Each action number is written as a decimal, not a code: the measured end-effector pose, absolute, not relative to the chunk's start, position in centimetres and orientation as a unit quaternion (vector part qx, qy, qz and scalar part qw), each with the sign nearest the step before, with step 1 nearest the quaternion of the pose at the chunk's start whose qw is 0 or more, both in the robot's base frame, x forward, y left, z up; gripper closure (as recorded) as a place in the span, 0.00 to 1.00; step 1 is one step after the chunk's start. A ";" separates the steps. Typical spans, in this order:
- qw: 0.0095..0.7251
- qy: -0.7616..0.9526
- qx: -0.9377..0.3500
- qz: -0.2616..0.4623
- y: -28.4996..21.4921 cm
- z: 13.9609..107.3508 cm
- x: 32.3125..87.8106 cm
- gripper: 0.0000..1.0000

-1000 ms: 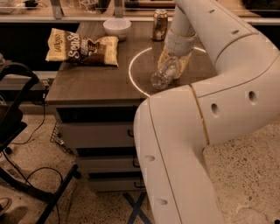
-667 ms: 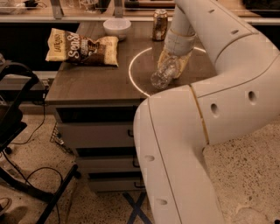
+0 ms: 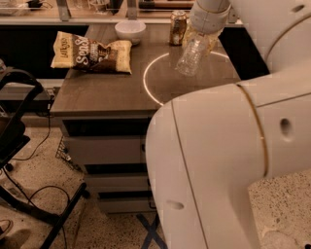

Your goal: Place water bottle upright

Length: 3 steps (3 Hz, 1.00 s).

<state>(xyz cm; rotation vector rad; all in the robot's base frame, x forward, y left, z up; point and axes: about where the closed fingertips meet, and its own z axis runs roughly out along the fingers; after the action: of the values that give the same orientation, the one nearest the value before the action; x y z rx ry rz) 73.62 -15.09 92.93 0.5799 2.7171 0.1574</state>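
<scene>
Water bottle (image 3: 190, 57), clear and ribbed, hangs tilted under the gripper (image 3: 198, 38), its lower end pointing down and to the left and its upper end hidden inside the gripper. The gripper is closed around the upper part of the water bottle, holding it at a slant rather than upright. It comes down from the white wrist (image 3: 210, 13) at the top of the view. The bottle's lower end sits over the middle of a white ring (image 3: 147, 87) marked on the dark tabletop (image 3: 102, 87); whether it touches the surface I cannot tell.

Just behind and to the left of the bottle, a brownish soda can (image 3: 178, 27) stands upright near the table's far edge, apart from the bottle. Further left along that far edge sits a small white bowl (image 3: 130, 30). A chip bag (image 3: 92, 52) lies flat on the left part of the tabletop, well apart from the ring.

Below the tabletop, the cabinet shows grey drawer fronts (image 3: 104, 143). The robot's big white arm shell (image 3: 228, 165) fills the lower right of the view and hides the table's near right corner. A black frame (image 3: 14, 126) stands at the left on the speckled floor (image 3: 43, 194), with cables trailing near it.
</scene>
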 end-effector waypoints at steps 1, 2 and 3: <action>0.271 0.948 0.132 0.099 -17.0 97.1 72.2 1.00; 0.326 0.926 0.075 0.173 -17.5 98.1 71.9 1.00; 0.366 0.885 0.014 0.287 -17.1 99.1 73.3 1.00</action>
<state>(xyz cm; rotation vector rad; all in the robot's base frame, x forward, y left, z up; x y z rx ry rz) 73.28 -17.12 99.08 0.0354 2.2755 0.7382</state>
